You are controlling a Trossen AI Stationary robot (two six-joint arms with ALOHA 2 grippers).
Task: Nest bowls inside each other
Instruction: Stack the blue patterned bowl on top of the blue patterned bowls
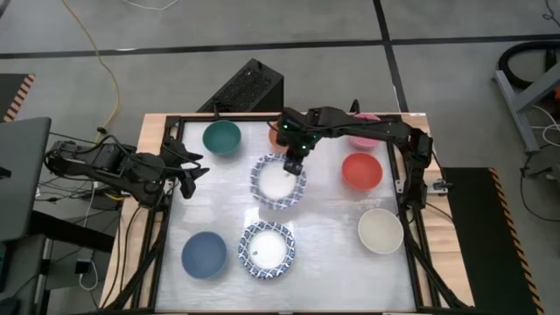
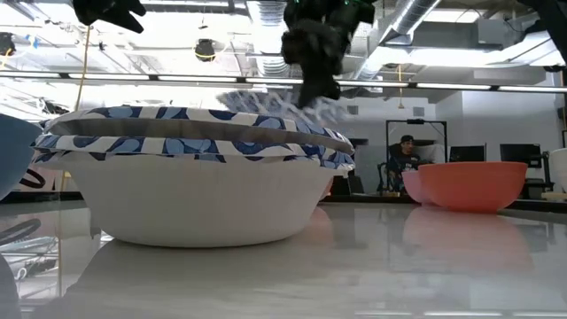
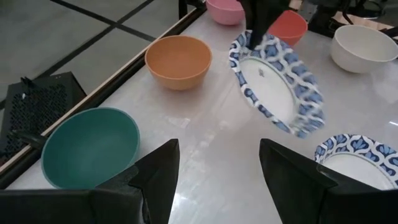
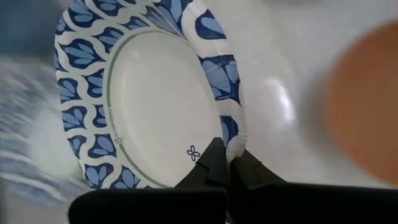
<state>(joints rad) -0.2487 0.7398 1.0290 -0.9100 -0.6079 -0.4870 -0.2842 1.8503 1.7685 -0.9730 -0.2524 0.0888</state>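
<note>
My right gripper (image 1: pixel 293 163) is shut on a white bowl with a blue-patterned rim (image 1: pixel 278 182), which it holds tilted above the table's middle. A second blue-patterned bowl (image 1: pixel 268 249) sits on its base near the front edge. The teal bowl (image 1: pixel 221 137), red bowl (image 1: pixel 361 171), cream bowl (image 1: pixel 381 231) and dark blue bowl (image 1: pixel 204 255) stand singly on the table. The orange bowl (image 3: pixel 178 61) and pink bowl (image 3: pixel 224 11) stand by the far edge, largely under the right arm in the high view. My left gripper (image 3: pixel 219 146) waits open at the table's left edge. My right gripper pinches the bowl's patterned rim (image 4: pixel 231 140) on its far side, one finger on the inner face and one on the outer. The fingers come from above, slanting down. The bowl (image 3: pixel 277 84) hangs tilted below them, hollow side facing up and leftward, apparently clear of the table.
A metal frame (image 1: pixel 166 122) runs around the tabletop. Bare tabletop lies left of the held bowl and between the front bowls and the red one. A black box (image 1: pixel 249 87) sits beyond the far edge. A person (image 2: pixel 405 159) sits in the room behind.
</note>
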